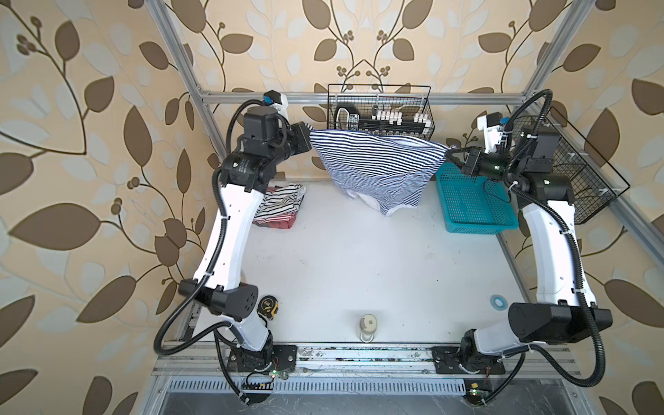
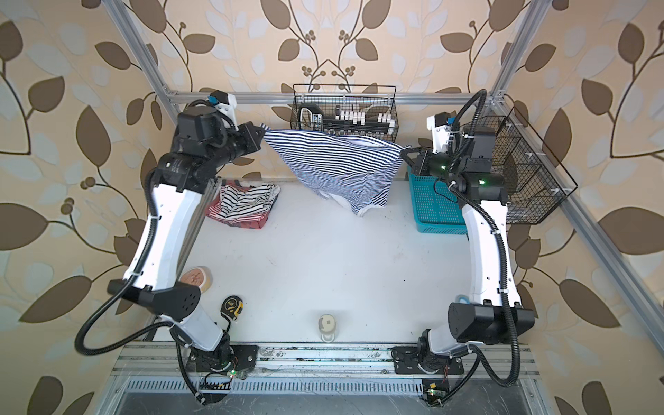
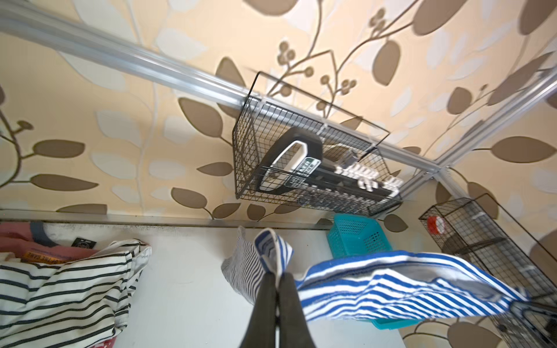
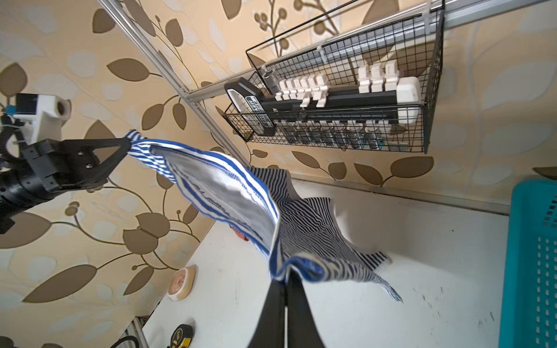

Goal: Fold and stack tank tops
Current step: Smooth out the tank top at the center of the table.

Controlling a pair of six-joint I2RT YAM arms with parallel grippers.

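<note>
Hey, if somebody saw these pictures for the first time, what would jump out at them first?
The navy-and-white striped tank top, stretched in mid-air above the far side of the table, with the left gripper and right gripper each shut on one end of its top edge. Next come the rumpled heap of two other striped tops by the left arm and the blue basket at the far right.

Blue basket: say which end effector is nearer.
Right. The right end effector hangs by the blue basket's back corner; the left end effector is across the table, past the navy-striped tank top.
</note>
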